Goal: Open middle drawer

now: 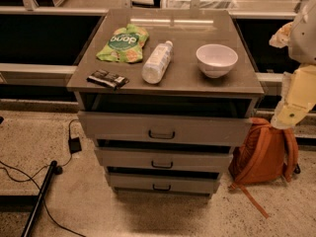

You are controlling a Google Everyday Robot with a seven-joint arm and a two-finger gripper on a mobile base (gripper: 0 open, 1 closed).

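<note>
- Gripper point(290, 111): at the right edge of the view, on the lower end of the pale arm point(303, 38). It hangs clear of the cabinet's right side and above the backpack. It touches nothing, and whether it is open or closed cannot be told.
- Floor, lower left: a dark pole point(37, 199) lies at an angle. Thin black cables point(19, 174) run to a small black adapter point(75, 144).
- Lowest drawer point(133, 181): shallow grey front at the foot of the cabinet.
- Middle drawer point(128, 158): second of three, directly above the lowest one. Its small dark loop handle point(162, 165) is centred on the front. A dark gap shows along its upper edge.
- Top drawer point(118, 125): taller front, with its own loop handle.
- Orange backpack point(261, 154): on the floor, against the cabinet's right side.
- Cabinet top point(247, 83), front to back: a dark wrapped bar point(107, 79) at the front left corner, a plastic bottle point(157, 62) lying on its side, a white bowl point(216, 59) standing upright at the right, and a green snack bag point(123, 43).
</note>
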